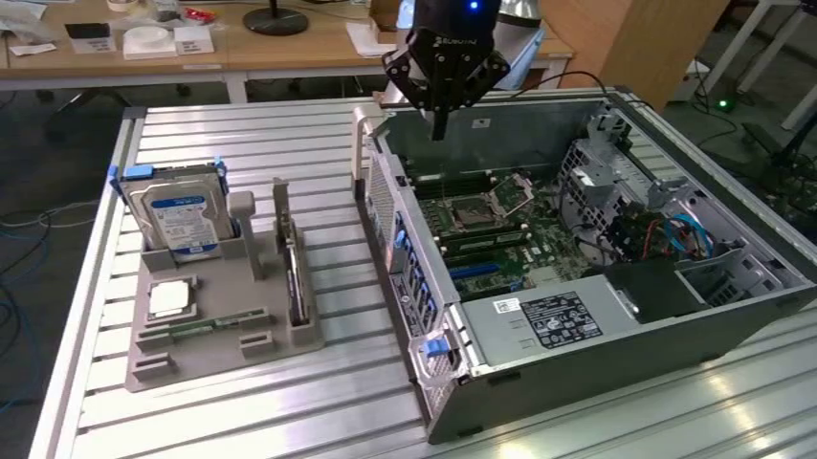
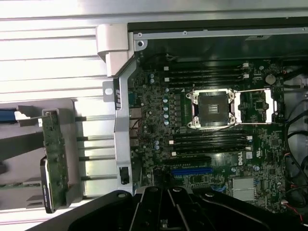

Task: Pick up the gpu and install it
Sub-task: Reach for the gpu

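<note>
gpu (image 1: pixel 297 287) upright in holder (image 1: pixel 217 335), end effector (image 1: pixel 439 129) closed, pointing down above case (image 1: pixel 613 359)

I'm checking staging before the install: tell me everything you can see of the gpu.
The gpu is a thin flat card standing on edge in a slot of the grey holder on the slatted metal table, apart from the open computer case. Edge-on in the exterior view it looks dark. The wrist view shows a green circuit-board face with small components and a black part behind it. Only the holder touches it; the shut gripper hangs over the case, well away.
</note>
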`<state>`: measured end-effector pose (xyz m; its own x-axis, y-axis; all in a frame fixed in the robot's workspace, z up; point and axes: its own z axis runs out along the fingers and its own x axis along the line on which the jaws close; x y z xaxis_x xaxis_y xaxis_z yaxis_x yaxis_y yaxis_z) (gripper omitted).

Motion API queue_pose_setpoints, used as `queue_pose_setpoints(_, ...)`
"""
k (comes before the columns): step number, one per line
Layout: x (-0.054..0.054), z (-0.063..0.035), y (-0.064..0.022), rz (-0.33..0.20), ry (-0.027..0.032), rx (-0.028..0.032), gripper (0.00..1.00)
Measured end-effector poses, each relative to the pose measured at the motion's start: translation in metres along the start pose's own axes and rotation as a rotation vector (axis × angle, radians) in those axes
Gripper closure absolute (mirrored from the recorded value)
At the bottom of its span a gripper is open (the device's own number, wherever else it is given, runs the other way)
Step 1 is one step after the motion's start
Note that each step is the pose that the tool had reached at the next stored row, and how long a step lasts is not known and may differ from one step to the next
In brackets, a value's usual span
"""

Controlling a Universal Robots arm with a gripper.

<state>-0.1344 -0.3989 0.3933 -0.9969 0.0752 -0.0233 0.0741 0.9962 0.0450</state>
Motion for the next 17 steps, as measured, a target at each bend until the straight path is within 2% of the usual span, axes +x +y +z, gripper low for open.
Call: queue_pose_setpoints(17,0.040,-0.0010,-0.0029,0.000,0.0000,-0.0001,0.89)
